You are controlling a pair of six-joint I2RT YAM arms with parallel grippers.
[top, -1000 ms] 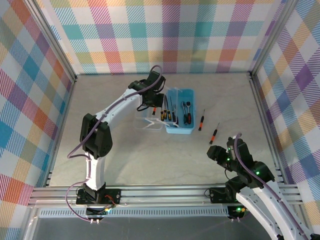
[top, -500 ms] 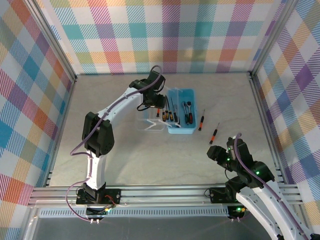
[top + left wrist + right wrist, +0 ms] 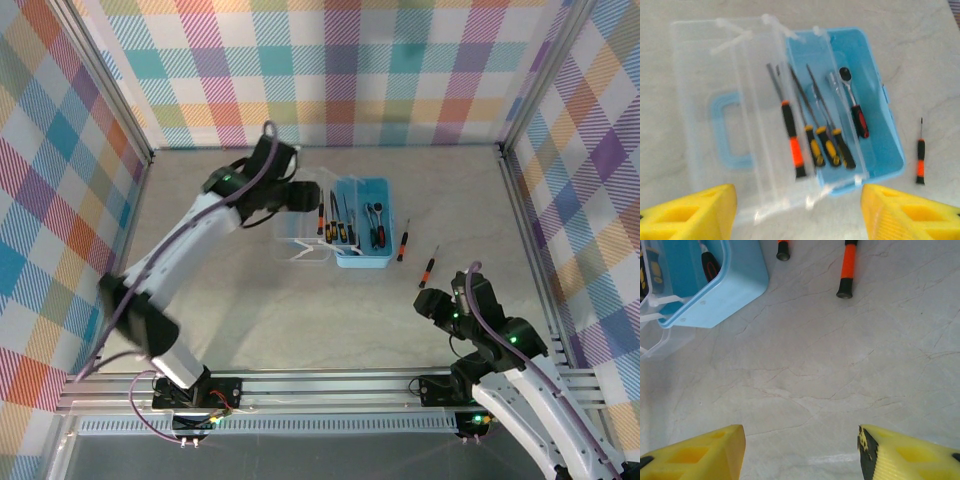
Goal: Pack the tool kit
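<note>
I have the left pincer (image 3: 799, 212) released. Its yellow fingertips (image 3: 692, 212) stand wide apart with nothing between them. It hangs above the tool kit, which sits toward the far edge of the tabletop (image 3: 300, 310), a little right of the middle. In the left wrist view the light-blue case (image 3: 877, 145) lies just ahead of the fingertips. Its clear lid (image 3: 700, 65) is folded open flat to the left, and the lid's blue handle (image 3: 727, 130) faces down.

Inside the case are three black-and-yellow drivers (image 3: 827, 145) side by side and a ratchet with a red-and-black grip (image 3: 856, 112). A black-and-orange screwdriver (image 3: 792, 145) lies along the seam where lid meets base — I cannot tell which side carries it.

Two more pieces of the kit are out on the tabletop, right of the case and apart from it. One is a small black-and-orange screwdriver (image 3: 920, 160). The other is a second slim one (image 3: 428, 266), nearer the right edge.

The right pincer (image 3: 801, 450) is also released, with bare tabletop between its fingertips (image 3: 910, 452). It sits toward the near right corner of the tabletop — well apart from the case, whose corner is at the upper left of its view. The handle ends of the two loose screwdrivers are ahead of it.
</note>
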